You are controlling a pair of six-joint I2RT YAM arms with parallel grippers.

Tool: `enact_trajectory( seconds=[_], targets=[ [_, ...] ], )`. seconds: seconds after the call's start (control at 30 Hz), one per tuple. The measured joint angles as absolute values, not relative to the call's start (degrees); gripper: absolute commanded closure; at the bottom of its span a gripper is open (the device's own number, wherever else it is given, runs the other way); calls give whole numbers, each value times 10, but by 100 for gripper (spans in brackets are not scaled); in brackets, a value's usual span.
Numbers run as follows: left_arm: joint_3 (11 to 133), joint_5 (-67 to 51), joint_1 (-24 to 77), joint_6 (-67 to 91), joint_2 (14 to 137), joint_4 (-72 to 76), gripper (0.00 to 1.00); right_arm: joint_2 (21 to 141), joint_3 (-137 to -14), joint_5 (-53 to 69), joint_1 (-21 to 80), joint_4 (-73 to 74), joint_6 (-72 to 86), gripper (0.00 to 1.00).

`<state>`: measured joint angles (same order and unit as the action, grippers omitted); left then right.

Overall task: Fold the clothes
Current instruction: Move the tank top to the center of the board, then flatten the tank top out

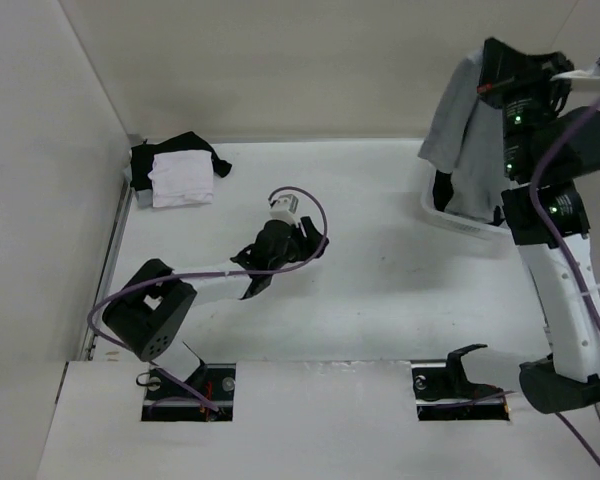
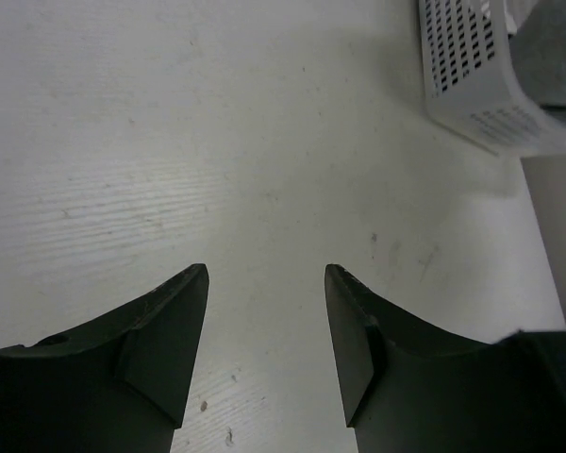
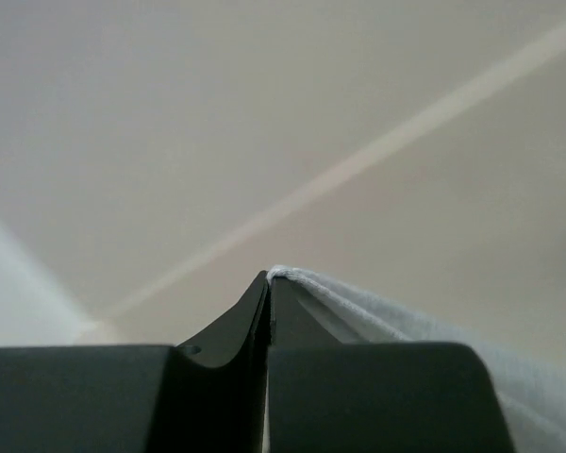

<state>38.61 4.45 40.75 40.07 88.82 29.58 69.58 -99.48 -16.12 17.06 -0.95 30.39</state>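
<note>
1. The right gripper [image 1: 490, 75] is raised at the upper right of the top view, above the white lattice basket [image 1: 460, 222]
2. Its jaws are pressed together; in the right wrist view the fingertips [image 3: 267, 280] meet with a fold of pale grey cloth pinched between them
3. That cloth is the grey T-shirt [image 1: 455, 130], which hangs from the right gripper in a loose drape, its lower part reaching down to the basket
4. In the right wrist view the same shirt [image 3: 387, 321] runs off to the lower right of the frame
5. A black garment [image 1: 442, 188] shows at the basket's left rim, under the hanging shirt
6. The left gripper [image 1: 305, 238] sits low over the white table [image 1: 380, 300] near the middle of the top view
7. The left wrist view shows its jaws [image 2: 266, 274] spread wide apart with only bare table between them; it holds nothing
8. The basket's wall [image 2: 462, 66] appears at the upper right of that view, with grey fabric [image 2: 557, 47] beside it
9. At the upper left of the top view, a folded white garment [image 1: 180, 178] lies on a black one [image 1: 175, 150], well apart from both grippers
</note>
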Motion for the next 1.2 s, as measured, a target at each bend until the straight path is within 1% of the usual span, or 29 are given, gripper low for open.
enact_trajectory(
  seconds=[0.03, 0.17, 0.27, 0.3, 0.33, 0.37, 0.4, 0.47, 0.53, 0.57, 0.67, 0.7, 0.73, 0.77, 0.8, 0.83, 0.87, 0.9, 0.93, 1.0, 1.07, 1.13, 1.2],
  targets=[
    [382, 45, 395, 408, 876, 293, 49, 706, -1050, -148, 212, -19, 292, 99],
    [347, 49, 343, 442, 800, 283, 49, 713, -1135, -125, 315, -40, 240, 99],
    [320, 47, 291, 467, 727, 263, 48, 691, -1101, -115, 353, -60, 218, 99],
    [311, 47, 276, 474, 702, 253, 48, 673, -1056, -113, 355, -75, 219, 99],
    [297, 44, 238, 486, 652, 232, 47, 654, -1007, -112, 357, -85, 222, 99],
    [292, 45, 225, 490, 635, 225, 47, 623, -921, -112, 362, -109, 231, 99],
    [277, 47, 177, 503, 581, 205, 47, 575, -770, -113, 371, -141, 255, 99],
    [263, 51, 136, 514, 545, 192, 46, 531, -591, -114, 384, -170, 291, 99],
    [252, 52, 117, 520, 545, 185, 46, 503, -417, -115, 396, -154, 332, 99],
    [249, 51, 118, 521, 553, 181, 47, 499, -351, -113, 400, -136, 352, 99],
    [244, 37, 139, 518, 627, 166, 47, 455, -216, -108, 405, -57, 403, 99],
    [244, 28, 155, 515, 664, 157, 48, 428, -196, -108, 405, -41, 414, 99],
    [244, 22, 166, 512, 688, 152, 52, 400, -187, -108, 403, -29, 423, 99],
    [244, 14, 180, 510, 714, 147, 57, 374, -186, -107, 397, -25, 429, 99],
    [244, 4, 194, 508, 739, 139, 65, 350, -189, -105, 391, -32, 434, 99],
    [244, -4, 205, 505, 754, 129, 67, 338, -191, -105, 387, -36, 436, 99],
    [241, -9, 217, 502, 757, 117, 68, 329, -195, -104, 381, -41, 439, 99],
    [234, -10, 224, 501, 751, 109, 65, 327, -197, -104, 375, -46, 441, 98],
    [227, -6, 229, 500, 736, 100, 59, 331, -198, -104, 368, -48, 443, 98],
    [212, 14, 240, 497, 695, 77, 51, 356, -198, -102, 355, -49, 447, 98],
    [205, 33, 258, 495, 663, 58, 48, 392, -198, -98, 344, -51, 449, 98],
    [206, 42, 288, 493, 671, 58, 49, 426, -198, -91, 337, -53, 449, 98],
    [211, 36, 319, 491, 697, 76, 59, 440, -197, -83, 334, -56, 449, 97]
  ],
)
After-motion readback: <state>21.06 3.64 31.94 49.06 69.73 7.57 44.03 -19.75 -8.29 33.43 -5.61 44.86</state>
